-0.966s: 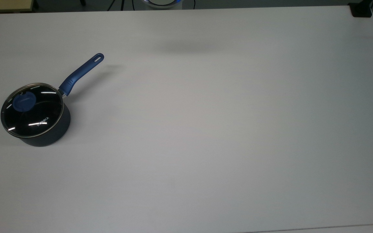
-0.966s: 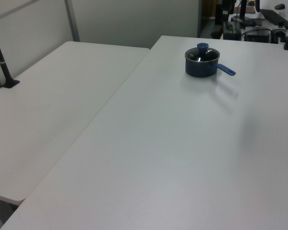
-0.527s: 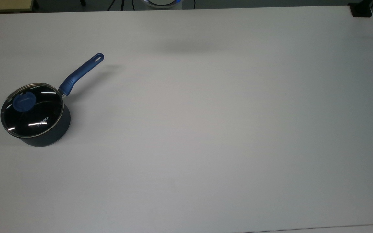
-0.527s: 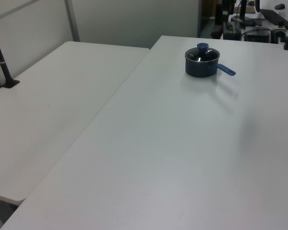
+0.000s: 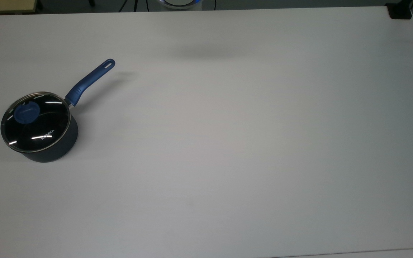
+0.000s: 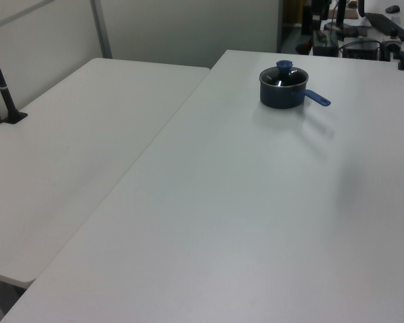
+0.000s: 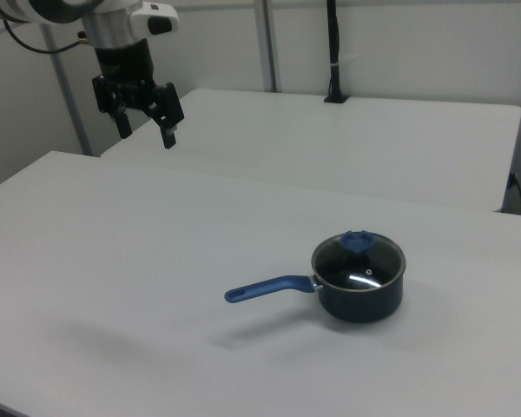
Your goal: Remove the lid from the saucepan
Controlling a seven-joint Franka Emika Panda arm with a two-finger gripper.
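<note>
Lid (image 5: 36, 122) sits closed on the saucepan (image 5: 50, 150), at the top view's far left of the white table (image 5: 228, 143). Gripper (image 7: 145, 129) hangs high above the table at the right view's upper left, fingers spread apart and pointing down, nothing between them; well apart from the pan. Arm's white and black wrist rises from it toward the right view's top left corner.

Nothing on the bare tabletop lies between gripper and pan. A second white table (image 6: 74, 148) butts against the first, on the left view's left; a black post (image 6: 3, 87) stands clamped near its far edge. In the left view, dark equipment clutters the background beyond the table's far end, too small to make out.

Saucepan: upright, dark navy wall, black inside seen through the glass; no contents visible. Long blue handle (image 5: 90, 80) runs toward the top view's upper right, slotted hole at its tip; in the right view it points left.

Lid: clear glass, metal rim seated level on the pan's rim, blue knob (image 5: 26, 111), white "KONKA" lettering, ceiling-light streaks reflected.
</note>
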